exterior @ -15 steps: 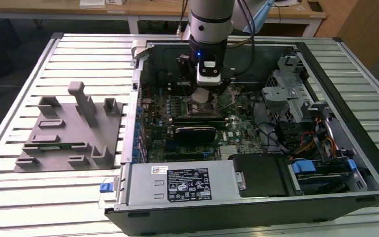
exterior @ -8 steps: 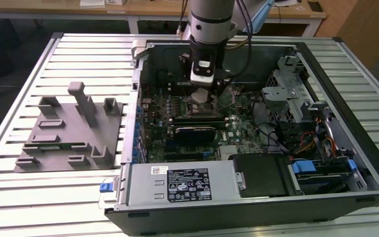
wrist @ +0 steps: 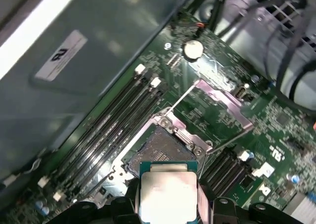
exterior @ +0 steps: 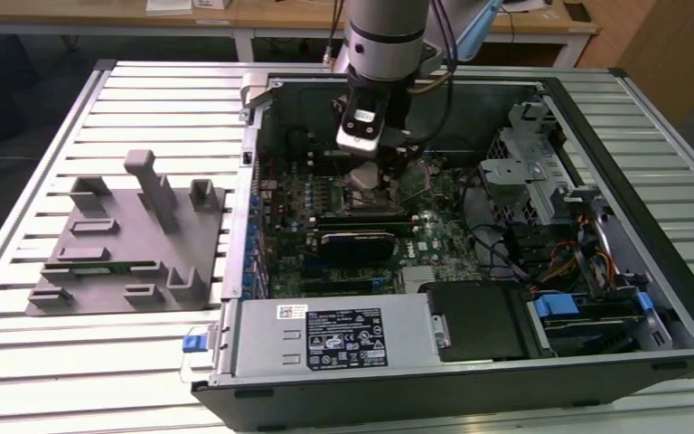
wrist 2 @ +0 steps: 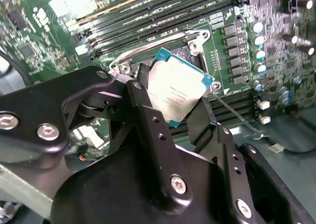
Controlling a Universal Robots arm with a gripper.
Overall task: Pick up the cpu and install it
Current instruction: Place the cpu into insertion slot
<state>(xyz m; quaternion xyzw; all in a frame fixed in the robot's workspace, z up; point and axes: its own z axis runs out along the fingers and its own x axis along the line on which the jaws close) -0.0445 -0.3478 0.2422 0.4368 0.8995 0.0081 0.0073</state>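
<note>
- Silvery metal top, thin green rim: the cpu (wrist 2: 180, 83) is clamped by its edges between the two black fingers (wrist 2: 148, 110) of the gripper (wrist 2: 173, 93). It sits tilted in the second wrist view.
- Location: the cpu hangs above the motherboard (exterior: 432, 237) inside the open computer case (exterior: 667, 289), just over the socket (wrist: 157, 152). It is not seated.
- Socket: the metal cover plate (wrist: 219, 110) is swung open, the wire lever (wrist: 181, 96) is raised, and the contact bed is bare.
- Progress (judgement): pick-up done, carry to the socket done. Left to do: seating the cpu, letting go, closing the plate and lever.
- Count: one cpu, one socket, one gripper, two fingers, one coin battery (wrist: 193, 49), one grey tray (exterior: 94, 271) on the slatted table (exterior: 82, 380), right beside the case.
</note>
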